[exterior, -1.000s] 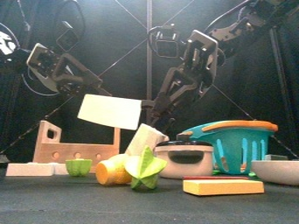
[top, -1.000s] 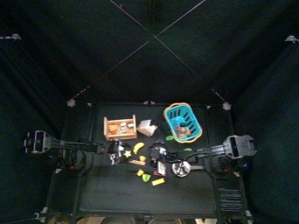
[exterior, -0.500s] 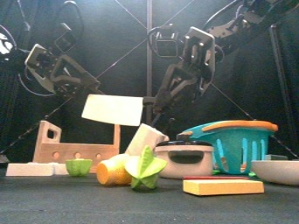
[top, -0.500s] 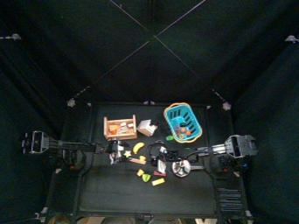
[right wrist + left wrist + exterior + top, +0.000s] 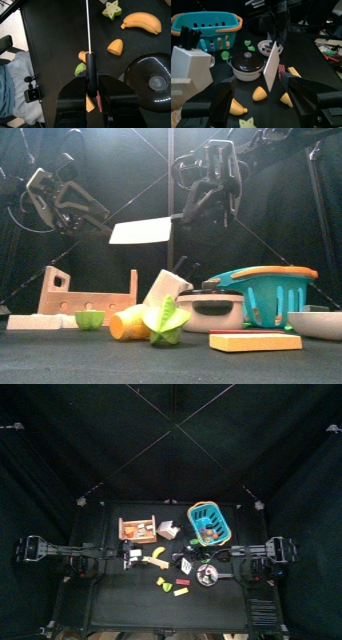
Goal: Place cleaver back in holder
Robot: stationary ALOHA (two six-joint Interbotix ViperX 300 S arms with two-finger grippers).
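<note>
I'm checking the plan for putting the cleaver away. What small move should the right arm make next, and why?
Probably carry the cleaver further towards the wooden holder. The right gripper grips its handle, and the blade hangs in the air above the table, off to the side of the holder. The left gripper stands open, holding nothing.

Dim overall: black curtains swallow the light, top view dark with tiny detail, front view lit from above with soft grain, cleaver point(image 5: 142, 231) blade bright against the black, left wrist foreground blurry, right wrist sharper.
</note>
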